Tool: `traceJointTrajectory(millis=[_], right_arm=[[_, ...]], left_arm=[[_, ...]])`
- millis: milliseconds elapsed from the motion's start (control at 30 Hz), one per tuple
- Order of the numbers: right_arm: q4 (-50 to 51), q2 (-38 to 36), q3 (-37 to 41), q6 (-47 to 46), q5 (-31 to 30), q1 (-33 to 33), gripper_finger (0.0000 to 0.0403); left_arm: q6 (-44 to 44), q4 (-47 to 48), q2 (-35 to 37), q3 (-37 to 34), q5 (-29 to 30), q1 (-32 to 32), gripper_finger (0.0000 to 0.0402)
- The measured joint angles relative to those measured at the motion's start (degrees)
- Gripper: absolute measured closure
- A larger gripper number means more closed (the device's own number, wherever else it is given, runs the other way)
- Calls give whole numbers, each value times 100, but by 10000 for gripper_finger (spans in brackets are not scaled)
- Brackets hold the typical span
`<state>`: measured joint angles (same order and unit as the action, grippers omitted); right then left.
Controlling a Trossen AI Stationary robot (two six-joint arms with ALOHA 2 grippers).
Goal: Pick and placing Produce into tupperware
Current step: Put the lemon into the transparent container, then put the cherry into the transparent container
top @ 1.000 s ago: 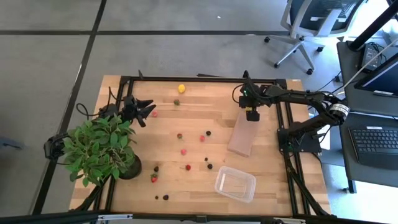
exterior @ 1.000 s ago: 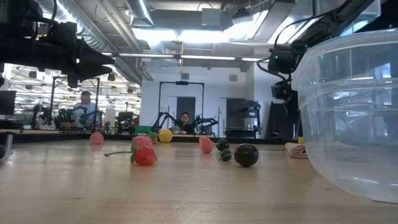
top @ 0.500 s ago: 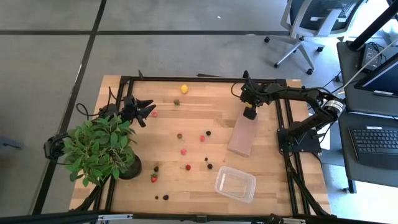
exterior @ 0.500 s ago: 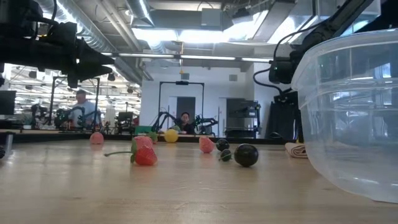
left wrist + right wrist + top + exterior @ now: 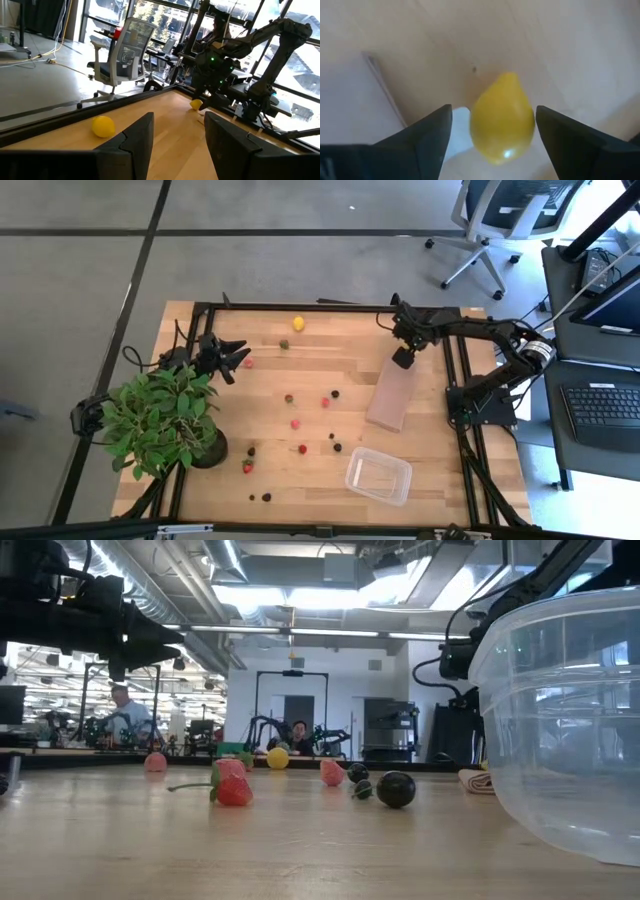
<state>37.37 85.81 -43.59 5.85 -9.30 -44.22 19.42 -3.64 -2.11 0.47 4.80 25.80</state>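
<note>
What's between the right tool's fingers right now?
A yellow lemon piece sits between the right tool fingers, apart from both, with the wood table and a pale flat thing behind it. The right wrist view shows it.

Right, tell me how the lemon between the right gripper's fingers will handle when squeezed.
The lemon looks smooth and glossy, so it may slip. Its rounded, tapered shape suggests it could roll off across the table if the right gripper closes off-centre. It seems small, probably light.
</note>
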Motion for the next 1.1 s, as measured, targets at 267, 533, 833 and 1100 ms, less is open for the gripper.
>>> traceJointTrajectory(millis=[267, 533, 833, 1100], right_arm=[[107, 381, -4, -247, 634, -127, 127], [37, 683, -63, -266, 697, -149, 128], [-276, 492, -344, -172, 302, -170, 128], [-460, 483, -372, 63, 310, -169, 128]], left_arm=[[-32, 0, 0, 0, 2, -1, 237], [-46, 0, -2, 0, 2, -2, 237], [30, -11, -2, 0, 46, -2, 237], [94, 20, -2, 0, 109, 0, 237]])
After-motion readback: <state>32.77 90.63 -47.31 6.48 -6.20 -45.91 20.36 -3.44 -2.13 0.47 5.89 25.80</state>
